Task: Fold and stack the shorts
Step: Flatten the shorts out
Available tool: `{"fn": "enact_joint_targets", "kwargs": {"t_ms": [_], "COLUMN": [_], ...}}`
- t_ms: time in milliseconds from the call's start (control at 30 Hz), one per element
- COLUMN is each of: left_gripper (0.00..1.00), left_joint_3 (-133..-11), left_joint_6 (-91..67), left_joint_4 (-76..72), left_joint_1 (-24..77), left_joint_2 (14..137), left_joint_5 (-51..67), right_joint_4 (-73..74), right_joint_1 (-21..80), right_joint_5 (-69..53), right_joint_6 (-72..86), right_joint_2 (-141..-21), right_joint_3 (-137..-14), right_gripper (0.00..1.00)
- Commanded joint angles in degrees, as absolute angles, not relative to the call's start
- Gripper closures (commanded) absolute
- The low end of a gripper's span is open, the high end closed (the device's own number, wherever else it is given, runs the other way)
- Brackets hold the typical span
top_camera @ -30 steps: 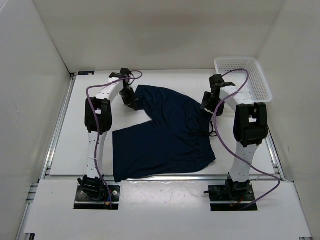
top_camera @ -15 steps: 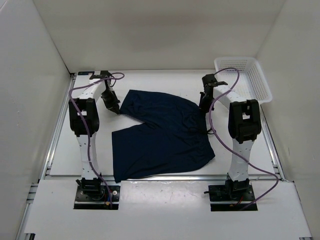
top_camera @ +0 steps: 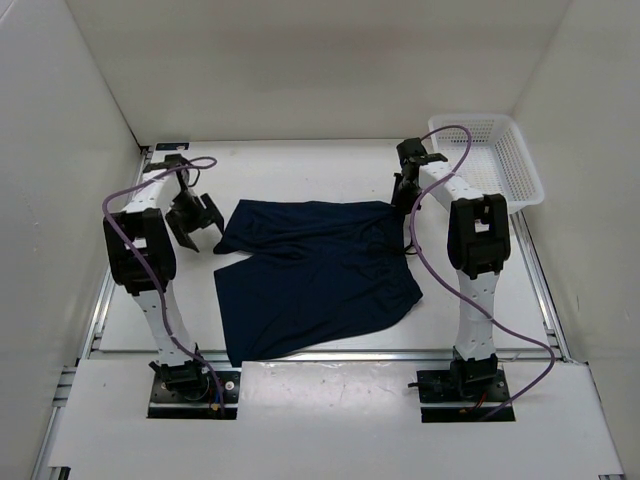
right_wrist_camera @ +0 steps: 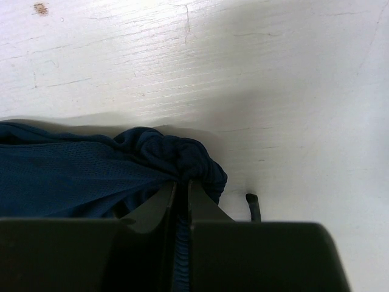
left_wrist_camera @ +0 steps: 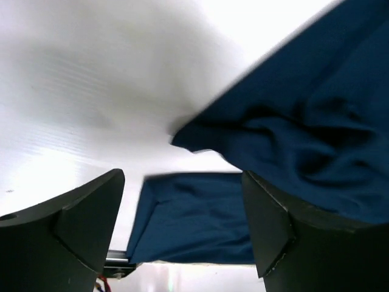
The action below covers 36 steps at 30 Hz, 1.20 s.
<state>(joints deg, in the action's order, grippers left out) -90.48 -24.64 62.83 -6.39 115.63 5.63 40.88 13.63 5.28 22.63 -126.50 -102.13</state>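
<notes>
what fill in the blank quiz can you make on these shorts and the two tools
The right tool is ___ on the navy shorts.
The left tool stands ___, holding no fabric.
The white mesh basket sits at the table's far ___ corner.
Missing words: shut; open; right.

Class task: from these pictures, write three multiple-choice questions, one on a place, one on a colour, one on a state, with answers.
1. Where is the white basket? A far right corner; B near left corner; C centre front.
2. What colour are the shorts? A red; B white; C dark navy.
3. How is the right gripper? A wide open; B shut on the shorts; C out of view.
Answers: 1 A, as the top view shows. 2 C, navy in every view. 3 B, wrist view shows fabric pinched in it.
</notes>
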Motion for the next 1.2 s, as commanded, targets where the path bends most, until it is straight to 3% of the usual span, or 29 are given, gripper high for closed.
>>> {"fn": "enact_joint_targets", "kwargs": {"t_ms": [0, 33, 67, 133, 167, 200, 267, 367, 400, 633, 833, 900, 1167], "left_gripper": [0.11, 0.11, 0.35, 0.70, 0.83, 0.90, 0.88, 0.59, 0.54, 0.52, 0.55, 0.89, 0.89], "left_joint_3": [-99.36, -101.93, -104.74, -113.00, -116.33, -119.67, -128.30, -134.36, -135.34, -137.20, -137.46, -138.77, -138.69], "left_joint_6": [-24.79, -24.79, -24.79, -24.79, -24.79, -24.79, -25.39, -26.19, -26.71, -27.33, -27.86, -27.86, -27.25], "left_joint_4": [62.48, 63.10, 63.80, 65.46, 66.70, 67.93, 69.52, 69.52, 69.52, 68.47, 67.85, 67.85, 67.85], "left_joint_1": [-3.71, -2.82, -1.94, 0.43, 1.14, 1.75, 2.89, 2.90, 2.90, 2.90, 2.90, 2.90, 1.67], "left_joint_2": [111.79, 113.10, 116.33, 120.48, 122.85, 127.74, 132.08, 137.80, 139.73, 144.05, 146.42, 146.43, 137.73], "left_joint_5": [6.24, 6.24, 6.24, 5.72, 5.71, 5.71, 5.19, 6.59, 7.20, 7.21, 7.21, 7.21, 5.27], "right_joint_4": [42.45, 42.45, 42.45, 42.45, 42.45, 42.45, 42.97, 42.98, 42.98, 44.03, 44.56, 45.08, 45.09], "right_joint_1": [14.06, 14.06, 14.06, 14.06, 14.06, 14.58, 14.59, 14.59, 14.59, 14.59, 14.59, 14.59, 14.59], "right_joint_5": [5.89, 5.89, 5.89, 5.36, 5.36, 5.36, 5.36, 5.36, 5.36, 5.89, 6.42, 6.94, 8.17], "right_joint_6": [22.50, 22.50, 22.50, 22.50, 22.50, 22.50, 22.50, 22.50, 22.50, 22.50, 22.50, 22.50, 21.97], "right_joint_2": [-126.65, -126.04, -126.04, -125.51, -125.51, -125.51, -125.51, -124.89, -124.89, -124.89, -124.89, -125.42, -125.42], "right_joint_3": [-104.85, -104.85, -104.85, -104.85, -104.85, -104.85, -104.85, -104.33, -104.33, -103.80, -104.94, -104.94, -104.94], "right_gripper": [1.00, 1.00, 1.00, 1.00, 1.00, 1.00, 1.00, 1.00, 1.00, 1.00, 1.00, 1.00, 1.00]}}
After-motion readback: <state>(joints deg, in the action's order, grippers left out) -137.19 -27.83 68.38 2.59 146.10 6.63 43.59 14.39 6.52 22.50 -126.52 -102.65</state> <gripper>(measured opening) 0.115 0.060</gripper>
